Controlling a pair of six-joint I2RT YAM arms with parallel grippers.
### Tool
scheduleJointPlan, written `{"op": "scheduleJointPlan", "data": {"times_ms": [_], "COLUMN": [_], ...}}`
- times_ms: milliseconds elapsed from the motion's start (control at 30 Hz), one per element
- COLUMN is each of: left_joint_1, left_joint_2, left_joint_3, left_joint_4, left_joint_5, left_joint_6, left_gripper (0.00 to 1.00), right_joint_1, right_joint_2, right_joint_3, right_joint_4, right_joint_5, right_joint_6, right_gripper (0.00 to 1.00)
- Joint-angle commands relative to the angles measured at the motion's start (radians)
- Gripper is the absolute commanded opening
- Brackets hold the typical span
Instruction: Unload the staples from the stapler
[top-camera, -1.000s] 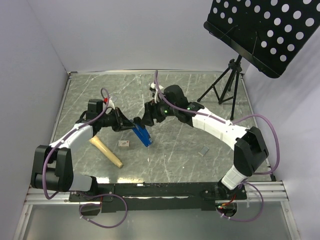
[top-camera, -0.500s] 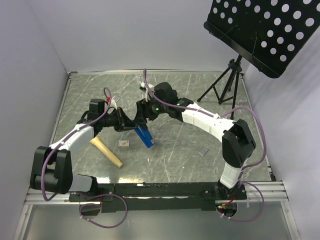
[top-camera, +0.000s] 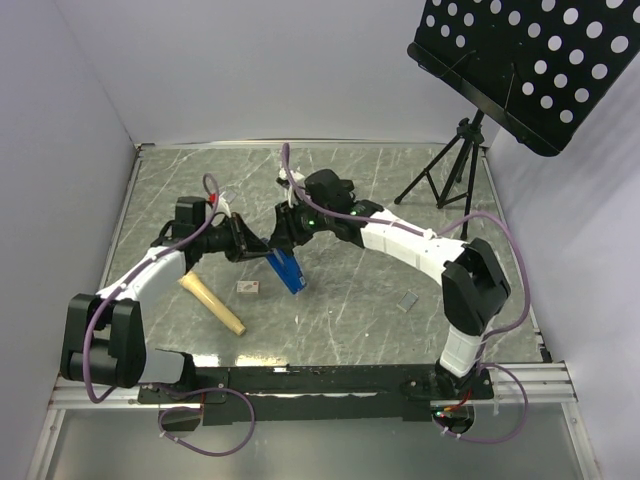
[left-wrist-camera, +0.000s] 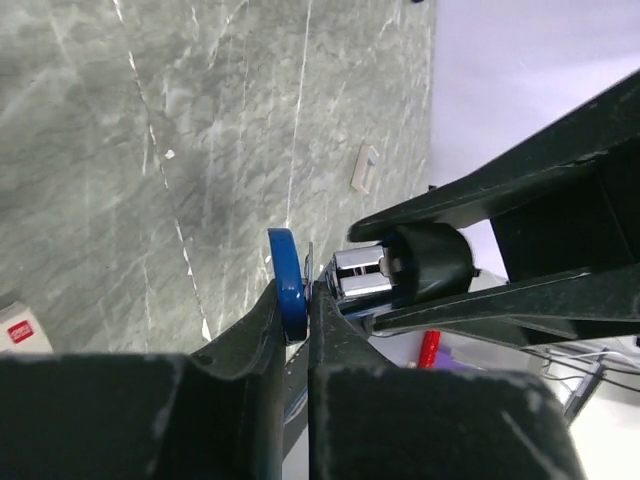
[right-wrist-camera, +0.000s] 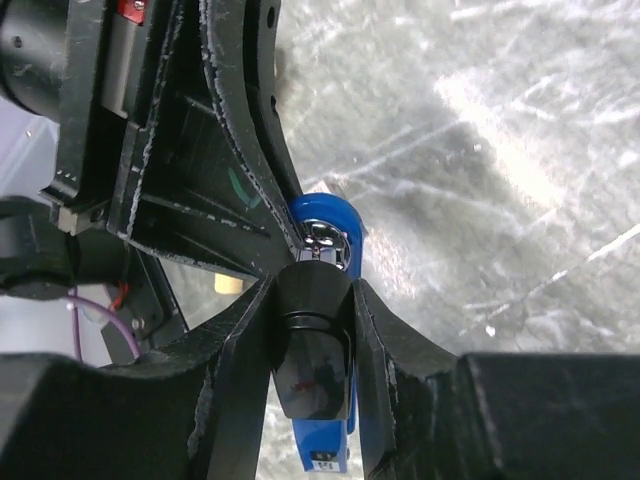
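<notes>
The blue stapler (top-camera: 288, 270) hangs over the middle of the table, held from both sides. My left gripper (left-wrist-camera: 300, 300) is shut on the edge of its blue base. My right gripper (right-wrist-camera: 312, 290) has its fingers pressed on both sides of the stapler's black top end. The silvery rail end (right-wrist-camera: 326, 240) shows just beyond the top end, with the blue base (right-wrist-camera: 335, 218) behind it. In the left wrist view the rail (left-wrist-camera: 360, 276) and black top end sit between the right fingers (left-wrist-camera: 520, 170). I cannot make out any staples.
A wooden cone (top-camera: 212, 305) and a small box (top-camera: 248, 288) lie on the table left of the stapler. A small grey piece (top-camera: 408, 300) lies to the right. A music stand's tripod (top-camera: 455, 165) occupies the back right corner, its perforated desk (top-camera: 530, 60) overhead.
The right gripper's jaws have closed from wide onto the stapler's black top end, and the right arm has swung in leftward. The left gripper and stapler have barely moved.
</notes>
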Motion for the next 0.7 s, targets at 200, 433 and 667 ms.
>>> {"op": "scheduleJointPlan", "data": {"times_ms": [200, 433, 667], "left_joint_1": [0.176, 0.199, 0.208], "left_joint_2": [-0.032, -0.072, -0.101], "left_joint_3": [0.043, 0.057, 0.082], "left_joint_4": [-0.053, -0.042, -0.036], "left_joint_5": [-0.026, -0.048, -0.034], "left_joint_6": [0.008, -0.034, -0.085], "left_gripper": [0.01, 0.01, 0.01], "right_joint_1": [-0.071, -0.074, -0.079], "right_joint_2": [-0.248, -0.32, -0.377], "right_joint_3": [-0.227, -0.391, -0.521], "right_joint_4": [0.139, 0.129, 0.126], "right_joint_5": [0.031, 0.068, 0.027], "right_joint_6": [-0.01, -0.033, -0.068], "right_gripper": [0.09, 0.16, 0.26]}}
